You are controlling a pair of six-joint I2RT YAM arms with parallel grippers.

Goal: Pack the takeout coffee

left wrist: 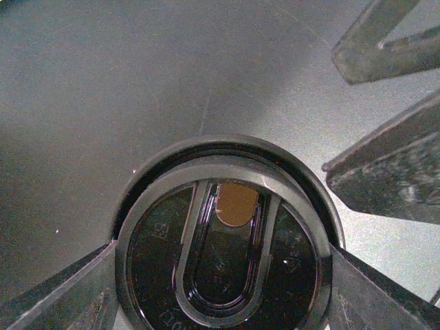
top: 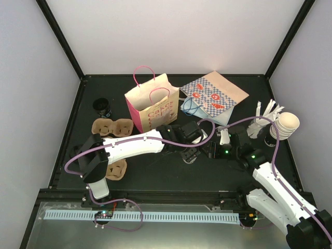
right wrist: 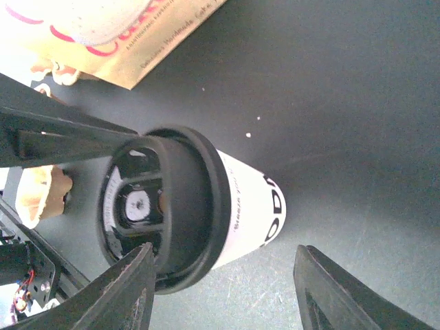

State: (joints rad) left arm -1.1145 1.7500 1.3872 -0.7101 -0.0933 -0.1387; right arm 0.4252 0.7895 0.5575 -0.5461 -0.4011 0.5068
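Takeout coffee (right wrist: 251,210): white cup with dark print and a black lid (left wrist: 148,240) on it. It stands near the middle of the worktop (top: 155,176), just nearside of the pink-handled paper bag (top: 151,104). Left tool (left wrist: 223,254) sits over it from above, its 2 fingers against opposite sides of the lid rim: spread wide, but gripping the lid. Right tool (right wrist: 223,254) is open, the cup just beyond its 2 fingertips, no contact visible, holding nothing. Blue patterned bag (top: 215,96) lies by the far edge, right of the pink-handled one. Cardboard cup carrier (top: 111,127) is toward the left edge, small black cup (top: 102,108) near the far-left corner, stack of cream cups (top: 285,123) at the right edge.
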